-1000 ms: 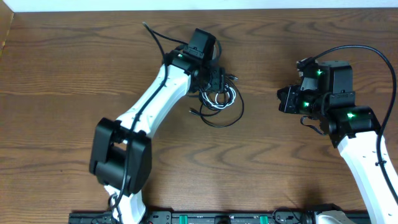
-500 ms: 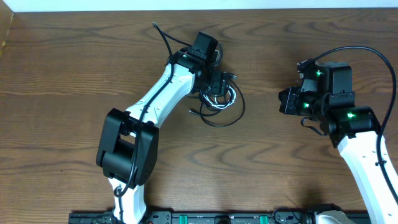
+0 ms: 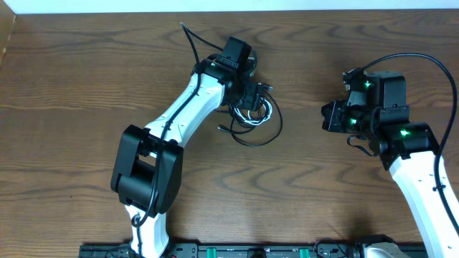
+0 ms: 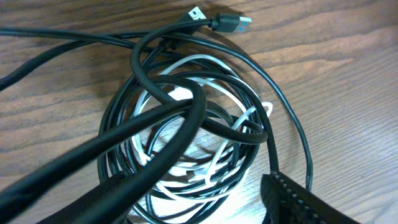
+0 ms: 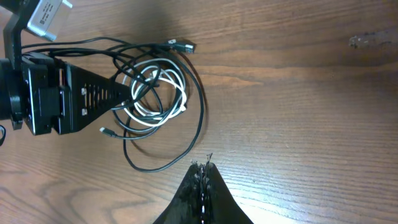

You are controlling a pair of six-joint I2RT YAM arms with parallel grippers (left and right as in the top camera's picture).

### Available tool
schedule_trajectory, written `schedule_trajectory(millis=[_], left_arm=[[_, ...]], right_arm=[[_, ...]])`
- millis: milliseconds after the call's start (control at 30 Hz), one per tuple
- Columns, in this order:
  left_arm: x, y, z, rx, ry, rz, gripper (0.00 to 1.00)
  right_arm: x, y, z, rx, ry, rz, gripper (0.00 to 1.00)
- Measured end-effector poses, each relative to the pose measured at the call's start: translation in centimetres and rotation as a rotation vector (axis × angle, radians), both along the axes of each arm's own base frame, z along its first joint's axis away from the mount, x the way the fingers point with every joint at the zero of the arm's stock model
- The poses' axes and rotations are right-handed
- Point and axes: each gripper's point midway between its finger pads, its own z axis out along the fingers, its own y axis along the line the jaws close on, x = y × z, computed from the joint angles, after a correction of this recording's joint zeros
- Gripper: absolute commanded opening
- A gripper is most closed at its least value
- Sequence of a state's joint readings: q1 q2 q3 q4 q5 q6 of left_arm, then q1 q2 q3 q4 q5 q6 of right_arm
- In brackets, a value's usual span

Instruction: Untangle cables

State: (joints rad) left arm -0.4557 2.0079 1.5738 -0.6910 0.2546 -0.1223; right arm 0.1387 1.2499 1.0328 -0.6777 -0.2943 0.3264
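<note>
The cables lie in one tangled coil on the wooden table. The long black cable [image 3: 270,133] loops round the white cable [image 3: 257,112]. From the left wrist, the black cable [image 4: 283,118] rings the white cable [image 4: 186,65], and a USB plug [image 4: 231,23] lies at the top. My left gripper [image 3: 252,97] is open right over the coil, its fingers [image 4: 298,199] standing either side of the strands. A thick black strand crosses close to the camera. My right gripper [image 5: 202,167] is shut and empty, apart from the coil [image 5: 155,93] to its left.
The table's far edge [image 3: 229,10] runs along the top of the overhead view. A thin black plug end [image 5: 103,130] pokes out of the coil. The left arm's own wire [image 3: 192,39] arches above its wrist. A rack [image 3: 244,251] lines the near edge.
The left arm's elbow has swung right and its gripper has stayed over the coil. The cables and the right arm look unchanged.
</note>
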Motion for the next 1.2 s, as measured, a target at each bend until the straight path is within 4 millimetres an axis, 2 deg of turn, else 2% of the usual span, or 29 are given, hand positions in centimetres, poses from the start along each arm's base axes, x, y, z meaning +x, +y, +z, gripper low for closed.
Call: schedule_trajectory(millis=[300, 467, 600, 767, 833, 933, 1133, 1200], left_arm=[[-0.1, 0.2, -0.1, 0.006, 0.012, 0.019, 0.64], [-0.5, 1.2, -0.3, 0.056, 0.028, 0.042, 0.65], [0.7, 1.5, 1.9, 0.069, -0.035, 0.076, 0.65], [1.8, 2.0, 6.3, 0.023, -0.118, 0.214, 0.65], [2.0, 2.1, 7.0, -0.001, -0.121, 0.277, 0.65], [2.3, 2.2, 6.2, -0.010, -0.095, 0.353, 0.65], [3.9, 2.1, 1.3, 0.012, -0.038, 0.501, 0.66], [4.6, 1.9, 0.3, 0.006, -0.045, 0.526, 0.66]], right_arm=[[0.0, 0.0, 0.0, 0.000, 0.000, 0.000, 0.01], [0.0, 0.0, 0.0, 0.000, 0.000, 0.000, 0.01], [0.0, 0.0, 0.0, 0.000, 0.000, 0.000, 0.01], [0.0, 0.0, 0.0, -0.001, 0.000, 0.000, 0.01], [0.0, 0.0, 0.0, 0.000, 0.000, 0.000, 0.01], [0.0, 0.0, 0.0, -0.001, 0.000, 0.000, 0.03], [0.0, -0.1, 0.0, -0.001, 0.003, -0.004, 0.08], [0.0, -0.1, -0.1, -0.004, 0.003, -0.006, 0.08]])
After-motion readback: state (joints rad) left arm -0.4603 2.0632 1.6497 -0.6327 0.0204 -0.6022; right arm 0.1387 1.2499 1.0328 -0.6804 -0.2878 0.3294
